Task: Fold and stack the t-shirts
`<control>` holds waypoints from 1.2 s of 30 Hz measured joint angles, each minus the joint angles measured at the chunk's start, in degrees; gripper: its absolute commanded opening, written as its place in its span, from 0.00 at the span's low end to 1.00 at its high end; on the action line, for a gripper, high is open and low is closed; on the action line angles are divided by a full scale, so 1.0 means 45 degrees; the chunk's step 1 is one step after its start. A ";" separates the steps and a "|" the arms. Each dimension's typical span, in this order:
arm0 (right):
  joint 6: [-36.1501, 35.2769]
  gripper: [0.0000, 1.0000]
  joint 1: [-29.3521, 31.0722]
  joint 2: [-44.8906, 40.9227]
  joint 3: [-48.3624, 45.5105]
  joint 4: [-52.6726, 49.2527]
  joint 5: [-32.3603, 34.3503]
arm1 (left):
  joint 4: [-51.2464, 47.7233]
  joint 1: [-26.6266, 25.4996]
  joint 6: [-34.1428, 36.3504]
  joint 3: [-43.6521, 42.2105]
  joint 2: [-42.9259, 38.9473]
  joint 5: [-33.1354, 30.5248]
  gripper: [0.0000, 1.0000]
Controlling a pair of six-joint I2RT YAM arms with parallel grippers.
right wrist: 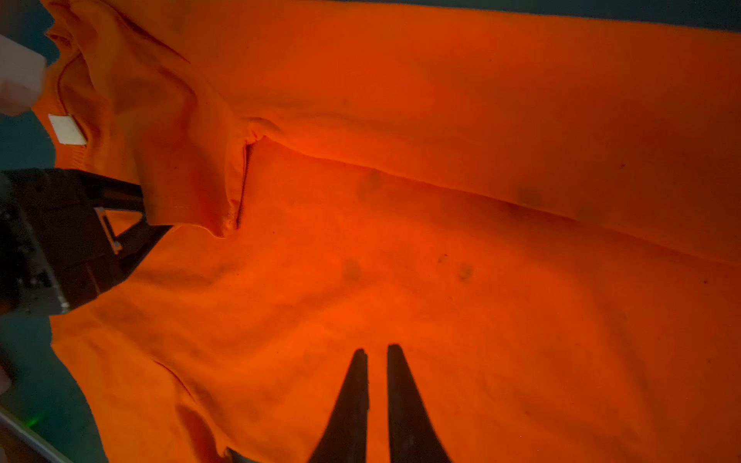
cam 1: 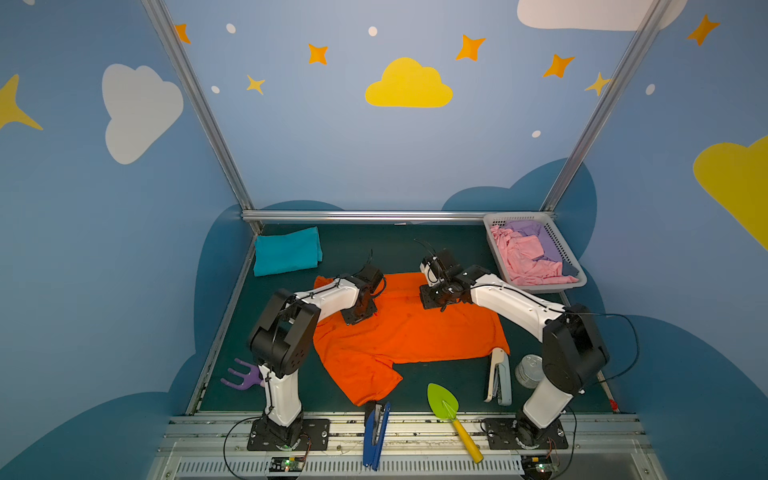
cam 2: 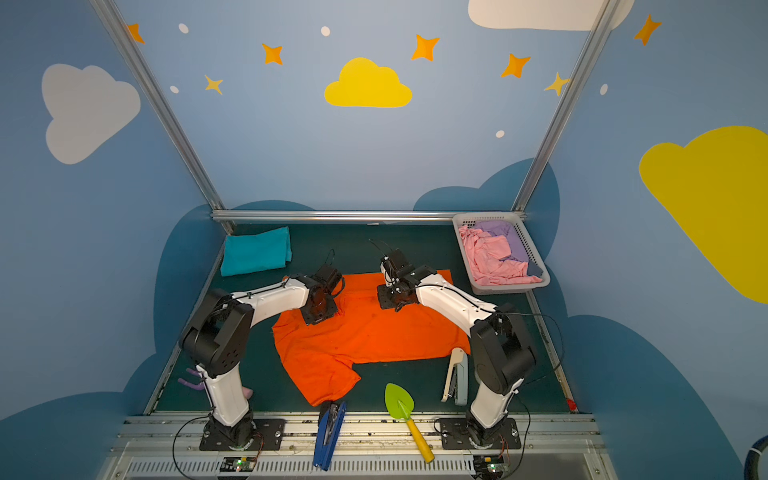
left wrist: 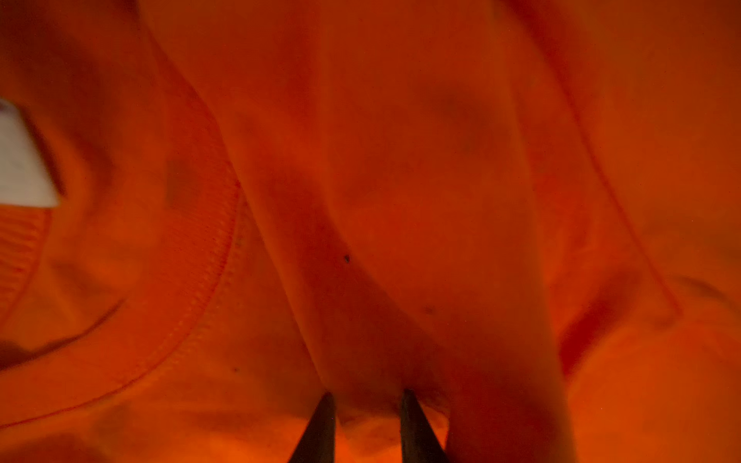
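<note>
You work in a robot lab booth got up like a nursery: aluminium frame posts (cam 1: 203, 112), blue walls (cam 1: 311, 158) painted with clouds (cam 1: 408, 85) and stars (cam 1: 318, 54), two arm bases (cam 1: 286, 434) bolted to a metal rail (cam 1: 415, 426)

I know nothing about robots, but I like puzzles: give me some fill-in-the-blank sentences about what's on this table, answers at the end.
The spread-out t-shirt in the middle of the table is ____ in colour.
The folded teal t-shirt lies in the far ____ corner.
The white basket stands in the far ____ corner.
The green trowel has a ____ handle.
Missing words: orange, left, right, yellow.
</note>
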 measured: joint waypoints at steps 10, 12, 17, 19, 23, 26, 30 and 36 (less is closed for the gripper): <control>0.0151 0.13 -0.0049 0.0000 -0.0248 0.0010 -0.0073 | -0.0034 -0.0049 -0.0068 0.0170 0.0087 0.0078 0.08; 0.0170 0.13 -0.0049 0.0000 -0.0321 0.0010 -0.0078 | -0.0209 -0.0063 -0.0049 0.0194 0.0063 0.0058 0.07; 0.0219 0.13 -0.0049 0.0000 -0.0364 0.0044 -0.0175 | -0.0879 -0.0068 -0.0010 0.0189 -0.0413 0.0024 0.05; 0.0253 0.13 -0.0049 0.0000 -0.0364 0.0073 -0.0189 | -0.1137 -0.0068 -0.0010 0.0180 -0.0772 0.0019 0.06; 0.0262 0.12 -0.0049 0.0000 -0.0364 0.0107 -0.0228 | -0.1379 -0.0068 -0.0015 -0.0121 -0.1467 -0.0019 0.05; 0.0272 0.12 -0.0049 0.0000 -0.0408 0.0121 -0.0257 | -0.1598 -0.0063 -0.0019 -0.0500 -0.1758 -0.0053 0.05; 0.0301 0.12 -0.0049 0.0000 -0.0563 0.0136 -0.0262 | -0.1914 -0.0019 -0.0024 -0.0889 -0.1831 -0.0165 0.05; 0.0306 0.12 -0.0049 0.0000 -0.0627 0.0146 -0.0262 | -0.2225 0.0408 -0.0015 -0.1355 -0.2200 -0.0408 0.07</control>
